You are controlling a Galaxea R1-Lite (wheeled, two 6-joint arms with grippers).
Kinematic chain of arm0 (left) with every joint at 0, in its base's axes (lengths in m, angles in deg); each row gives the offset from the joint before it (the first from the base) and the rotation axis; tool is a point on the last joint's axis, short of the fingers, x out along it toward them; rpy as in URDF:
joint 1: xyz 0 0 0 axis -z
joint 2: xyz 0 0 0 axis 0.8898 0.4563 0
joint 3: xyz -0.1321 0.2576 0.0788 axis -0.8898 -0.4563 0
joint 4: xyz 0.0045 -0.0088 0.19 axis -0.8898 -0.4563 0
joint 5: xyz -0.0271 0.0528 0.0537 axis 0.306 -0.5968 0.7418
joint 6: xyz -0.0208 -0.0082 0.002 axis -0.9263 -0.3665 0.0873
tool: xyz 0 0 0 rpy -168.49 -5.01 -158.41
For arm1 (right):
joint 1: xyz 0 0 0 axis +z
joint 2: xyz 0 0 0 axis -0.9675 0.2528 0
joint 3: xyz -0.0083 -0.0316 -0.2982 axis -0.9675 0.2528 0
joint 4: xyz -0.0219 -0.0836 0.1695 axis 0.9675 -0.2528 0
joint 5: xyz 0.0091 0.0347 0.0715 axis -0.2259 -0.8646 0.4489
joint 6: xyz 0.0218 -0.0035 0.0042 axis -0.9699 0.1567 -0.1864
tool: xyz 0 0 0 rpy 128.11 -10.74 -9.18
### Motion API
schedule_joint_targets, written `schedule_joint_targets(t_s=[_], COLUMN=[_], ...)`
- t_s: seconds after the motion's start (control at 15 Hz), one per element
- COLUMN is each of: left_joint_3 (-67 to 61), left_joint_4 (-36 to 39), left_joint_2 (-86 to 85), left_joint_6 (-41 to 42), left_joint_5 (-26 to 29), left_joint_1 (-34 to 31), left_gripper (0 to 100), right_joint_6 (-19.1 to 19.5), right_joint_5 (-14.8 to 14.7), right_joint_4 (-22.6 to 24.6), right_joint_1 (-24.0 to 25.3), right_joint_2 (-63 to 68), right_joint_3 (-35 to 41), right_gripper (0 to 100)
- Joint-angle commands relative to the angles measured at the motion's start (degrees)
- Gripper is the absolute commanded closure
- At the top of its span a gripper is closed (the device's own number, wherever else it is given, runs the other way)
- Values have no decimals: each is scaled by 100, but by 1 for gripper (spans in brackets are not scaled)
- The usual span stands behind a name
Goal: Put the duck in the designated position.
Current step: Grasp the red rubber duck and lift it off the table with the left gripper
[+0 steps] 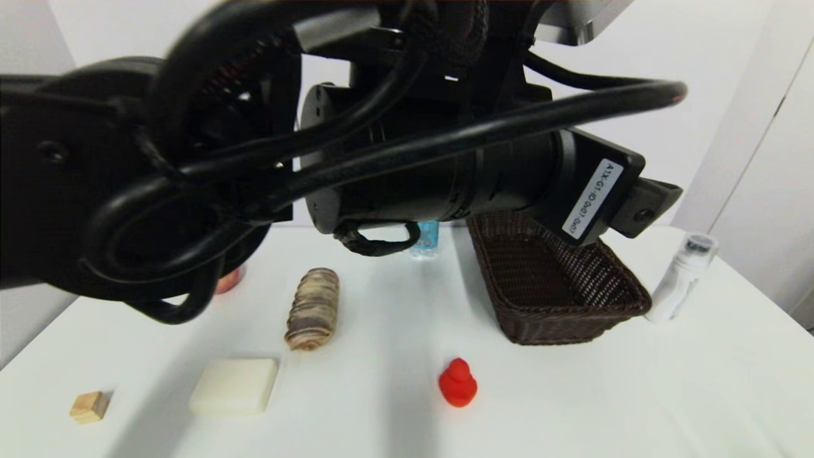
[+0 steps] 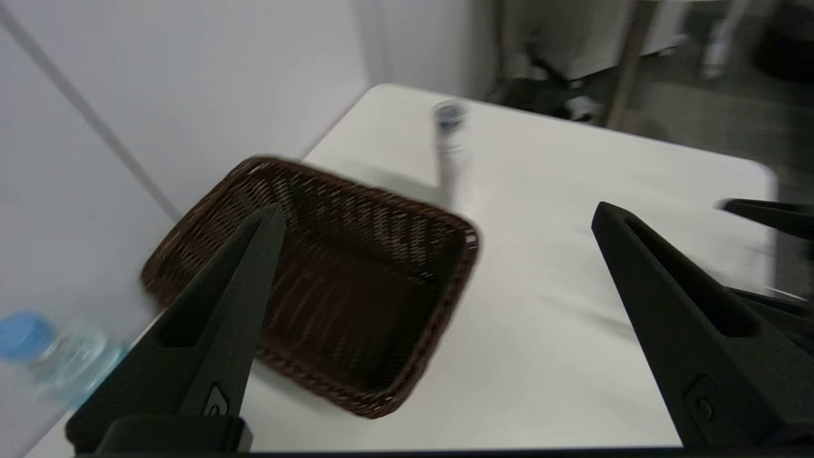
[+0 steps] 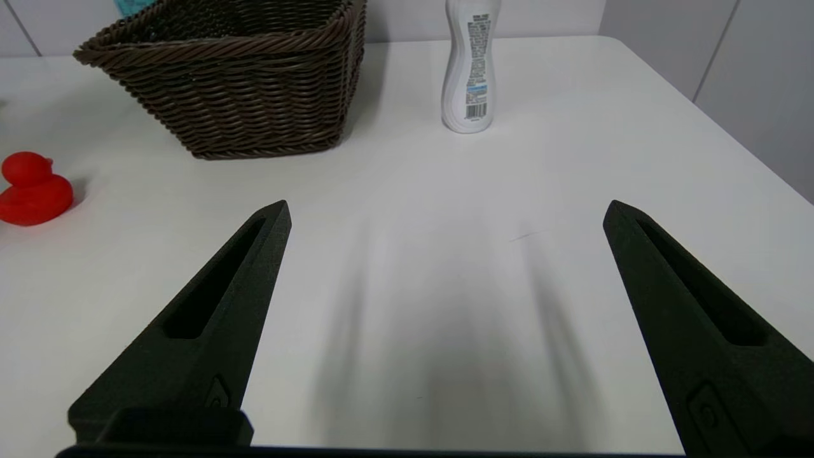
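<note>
Duck: the red duck [image 1: 457, 382] stood alone on the white table [image 1: 572, 401], near the front, free of any hold.
Neighbours: the brown basket [image 1: 553, 286] was behind it, a white bottle [image 1: 682, 277] beside the basket; a cream block [image 1: 234, 385] and a striped roll [image 1: 313, 308] lay on its left.
Left gripper [image 2: 439, 216]: raised high over the basket, fingers spread wide, empty.
Right gripper [image 3: 445, 210]: low over bare table, spread wide, empty.
Progress: I judged nothing was done yet; grasping and placing both remained.

A white label [image 1: 593, 198] on the left arm reads "A1X-G1-ID-0x07-0x07"
</note>
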Motion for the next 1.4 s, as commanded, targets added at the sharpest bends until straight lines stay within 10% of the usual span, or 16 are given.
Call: schedule_joint_targets(t_s=[0.07,0.6,0.93,1.4], left_joint_3=[14,-92,-83,-109], left_joint_4=[-30,-1568,-3142,-3546], left_joint_2=[365,647,822,875], left_joint_6=[-636,-3035,-5100,-5303], left_joint_5=[-1868,-4215,-3898,-1754], left_joint_1=[22,154,479,620], left_gripper=[0,0,0,0], right_joint_6=[-9,-9,0,-9], right_joint_5=[2,2,2,2], right_joint_4=[4,4,4,4], right_joint_1=[2,2,2,2], right_joint_2=[0,9,0,0], right_joint_3=[0,0,0,0], right_gripper=[0,0,0,0])
